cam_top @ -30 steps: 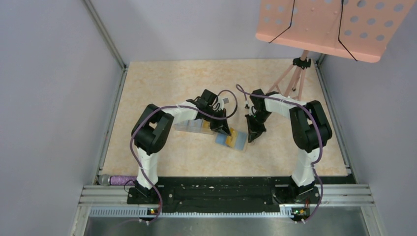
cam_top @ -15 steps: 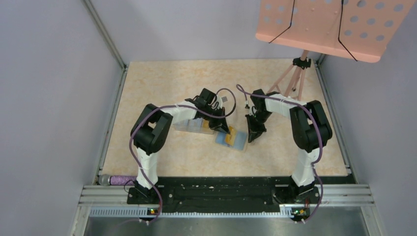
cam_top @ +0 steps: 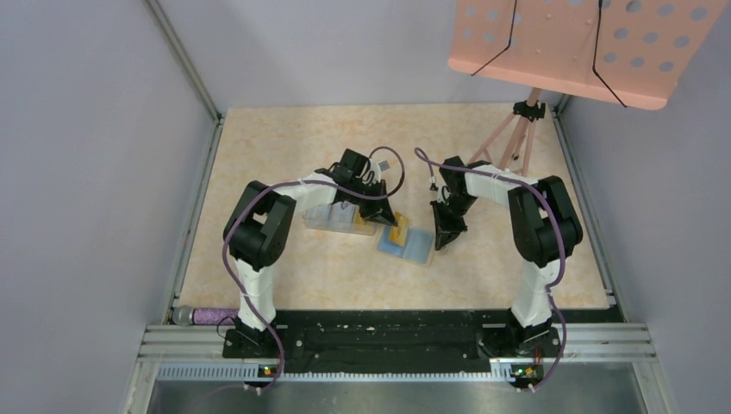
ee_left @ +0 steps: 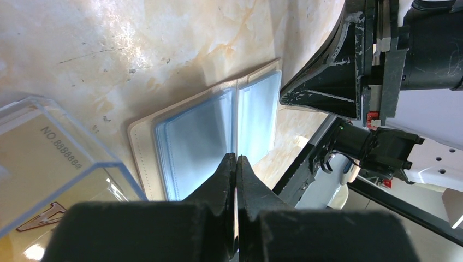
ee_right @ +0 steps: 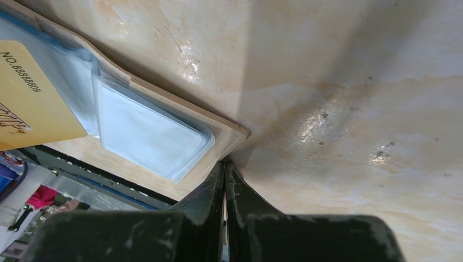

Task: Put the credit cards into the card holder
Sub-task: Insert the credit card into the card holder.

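Card holder (ee_left: 143, 143), tan squarish wallet, open: left gripper (ee_left: 236, 158) pinches yellow-orange plastic card (ee_right: 33, 93), right gripper (ee_right: 225, 165) closed at its right corner; feed card squarely into blue-grey sleeve (ee_left: 196, 139).

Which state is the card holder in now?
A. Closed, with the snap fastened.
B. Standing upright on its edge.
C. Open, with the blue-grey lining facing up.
C: the card holder lies spread open, and its blue-grey pockets show in all three views.

pink stand (cam_top: 586, 47) far-right | clear box (cam_top: 326, 221) centre | purple cylinder (cam_top: 207, 316) near-left
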`<state>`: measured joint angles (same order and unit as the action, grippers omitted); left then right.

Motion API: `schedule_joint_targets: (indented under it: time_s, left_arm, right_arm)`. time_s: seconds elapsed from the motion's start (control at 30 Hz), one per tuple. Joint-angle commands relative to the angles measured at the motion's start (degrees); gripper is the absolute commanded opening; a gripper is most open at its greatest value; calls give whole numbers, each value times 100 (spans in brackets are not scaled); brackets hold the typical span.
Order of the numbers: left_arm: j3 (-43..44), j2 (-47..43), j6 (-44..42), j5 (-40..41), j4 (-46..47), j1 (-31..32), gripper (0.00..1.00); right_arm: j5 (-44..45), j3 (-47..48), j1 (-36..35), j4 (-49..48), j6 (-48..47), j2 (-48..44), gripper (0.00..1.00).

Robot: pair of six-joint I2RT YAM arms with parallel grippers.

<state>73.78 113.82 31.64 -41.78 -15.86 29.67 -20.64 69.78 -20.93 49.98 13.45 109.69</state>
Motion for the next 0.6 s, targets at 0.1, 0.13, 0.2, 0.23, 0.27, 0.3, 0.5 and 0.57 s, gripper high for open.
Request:
schedule_joint_targets:
  time_s: [0.1,0.13,0.2,0.23,0.27,0.3,0.5,0.57]
  left_arm:
    - [37,-68,24,-42,240,123,0]
    - [40,-58,20,2,227,145,0]
    - [41,-32,10,77,213,190,0]
    - [37,-17,14,63,229,209,0]
    - [41,15,32,41,238,223,0]
    - [53,31,47,23,253,230,0]
    - [36,71,69,34,283,306,0]
    - [27,73,79,45,298,325,0]
  right_arm:
    - [82,-125,-9,-76,-131,237,0]
    - [79,-130,-16,-76,-131,235,0]
    - [78,-135,-18,-76,-137,236,0]
    - [78,-146,-19,-76,-132,226,0]
    - [78,-155,-17,-76,-140,228,0]
    - [74,-157,-14,-74,-144,227,0]
    - [61,-173,-9,-76,-151,218,0]
    - [60,-178,-11,-76,-155,213,0]
